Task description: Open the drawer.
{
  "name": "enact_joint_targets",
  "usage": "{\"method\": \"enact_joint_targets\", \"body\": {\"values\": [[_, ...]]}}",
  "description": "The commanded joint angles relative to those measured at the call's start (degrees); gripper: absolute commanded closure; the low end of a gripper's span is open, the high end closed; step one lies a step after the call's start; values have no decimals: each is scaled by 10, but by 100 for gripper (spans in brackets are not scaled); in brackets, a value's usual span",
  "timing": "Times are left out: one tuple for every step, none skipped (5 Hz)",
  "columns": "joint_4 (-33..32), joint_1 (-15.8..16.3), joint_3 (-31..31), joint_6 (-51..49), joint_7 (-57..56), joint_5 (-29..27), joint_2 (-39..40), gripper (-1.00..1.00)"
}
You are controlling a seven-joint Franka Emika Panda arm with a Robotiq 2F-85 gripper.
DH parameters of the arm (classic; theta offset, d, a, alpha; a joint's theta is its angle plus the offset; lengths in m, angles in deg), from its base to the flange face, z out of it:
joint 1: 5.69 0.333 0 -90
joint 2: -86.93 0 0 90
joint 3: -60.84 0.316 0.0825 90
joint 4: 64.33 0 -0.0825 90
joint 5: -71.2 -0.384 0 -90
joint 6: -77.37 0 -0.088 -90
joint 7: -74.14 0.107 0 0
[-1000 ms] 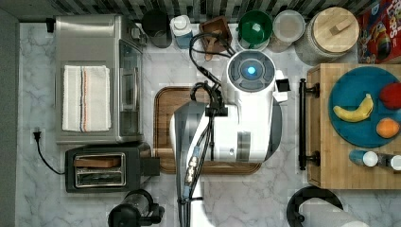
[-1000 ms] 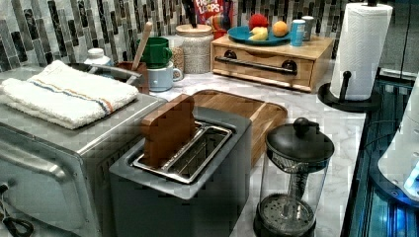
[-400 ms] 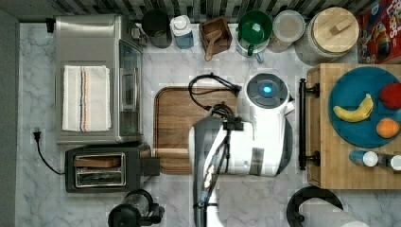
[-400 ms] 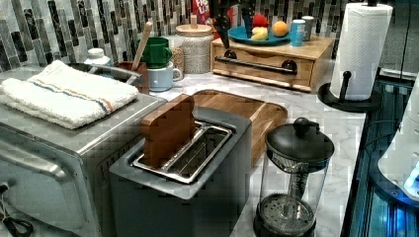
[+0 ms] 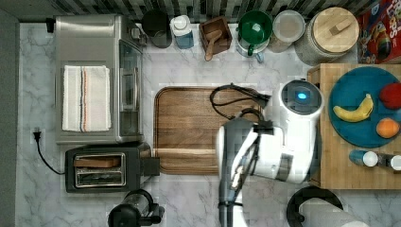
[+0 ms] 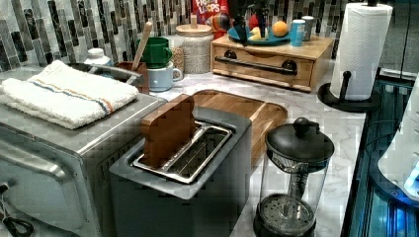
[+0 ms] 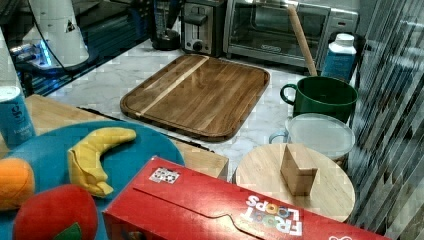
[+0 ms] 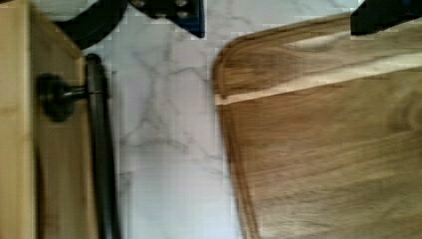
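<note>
Light butcher-block wood marks the drawer [image 6: 267, 64], which sits closed in its box at the back of the counter in the left view, its long black bar handle [image 6: 257, 65] running across the front on two round mounts; in the top view the box lies at the right edge, carrying a blue plate [image 5: 361, 106] with a banana [image 5: 353, 111]. The white arm [image 5: 279, 137] has travelled toward the top view's right since a second ago: then its blue-lit joint stood over the upper right corner of the brown wooden tray [image 5: 189, 125], at 0.4 s ago it was partway across, and now it sits right beside the drawer box, covering the strip of marble counter [image 8: 164, 149] where the handle showed earlier in the top view. In the left view a dark part of the arm now stands in front of the plate, where earlier the fruit was unobstructed. The wrist view looks down on the handle [image 8: 102, 159] and one mount against the light wood front, with bare marble between it and the tray's rounded corner [image 8: 234, 55]. The claw is wide open. The toaster [image 6: 188, 173], towel [image 6: 64, 91] and paper towel roll [image 6: 363, 44] have not shifted.
</note>
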Motion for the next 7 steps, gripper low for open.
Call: {"method": "enact_joint_targets", "body": {"values": [[-3, -17, -27, 120, -111, 28, -17, -100], [-2, -31, -21, 138, -131, 46, 0, -100], [4, -42, -28, 145, -181, 38, 16, -100], [-24, -45, -33, 195, -183, 59, 15, -100], [-48, -49, -38, 230, -194, 55, 19, -100], [-72, -55, -44, 263, -200, 64, 23, -100], [-82, -58, -50, 284, -207, 61, 34, -100]]}}
